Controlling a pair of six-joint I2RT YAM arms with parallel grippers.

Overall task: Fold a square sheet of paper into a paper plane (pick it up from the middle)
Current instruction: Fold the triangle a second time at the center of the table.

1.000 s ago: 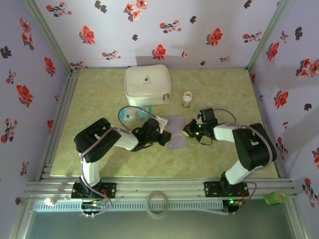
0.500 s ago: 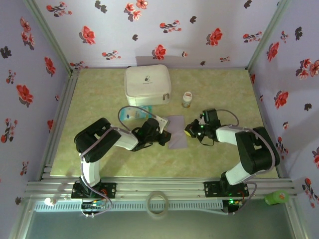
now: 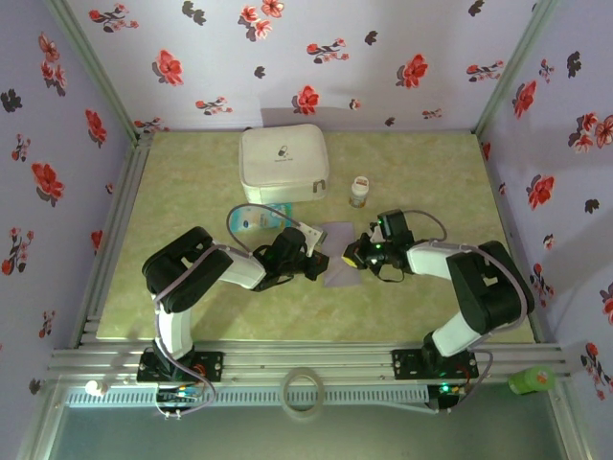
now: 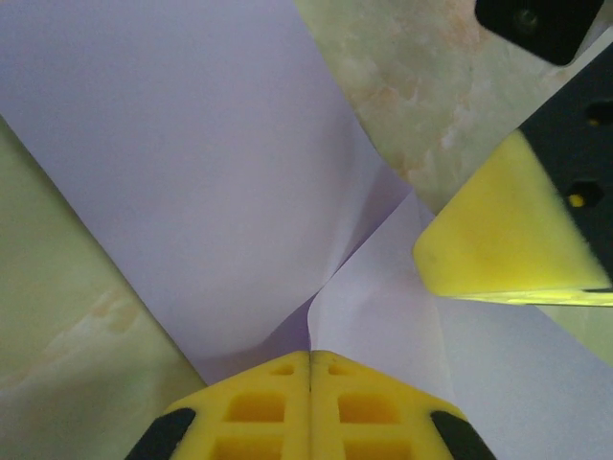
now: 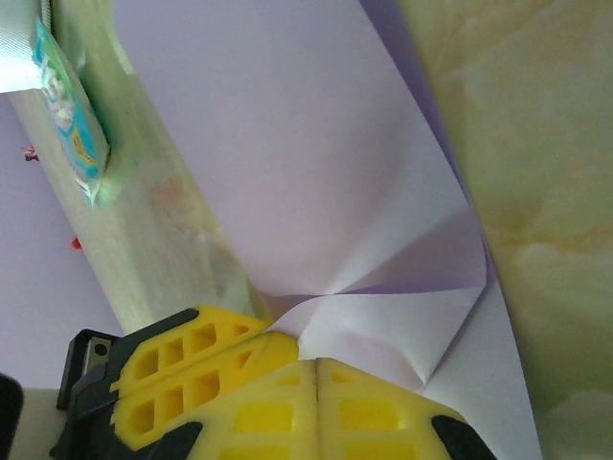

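When I look down from above, the square sheet of paper (image 3: 342, 261) lies on the green bench (image 3: 192, 192), about in the middle, between the two arms. The left pincer (image 3: 320, 264) sits at the paper's left edge. The right pincer (image 3: 355, 258) sits at its right edge. Both arms reach low over the bench. A white zip case (image 3: 283, 163) sits further back, well apart from the paper. A small jar (image 3: 359, 192) stands to the right of the case. A teal-and-white packet (image 3: 263, 218) lies just behind the left arm.

From the left wrist, the left pincer (image 4: 309, 359) has its two yellow tips pressed tight together. A raised fold of the lavender paper (image 4: 192, 144) runs right down to the tips. I cannot tell if the paper is nipped between them. A yellow finger (image 4: 498, 240) of the right pincer rests on the paper just beside it.

From the right wrist, the right pincer (image 5: 316, 369) is closed tight too, and its tips touch the paper (image 5: 287, 144). A corner flap is bent up just in front of it. I cannot tell if this pincer has hold of the paper. The left pincer's yellow fingers (image 5: 192, 359) are right beside it, on the left. The packet (image 5: 72, 129) shows far off at the top left.
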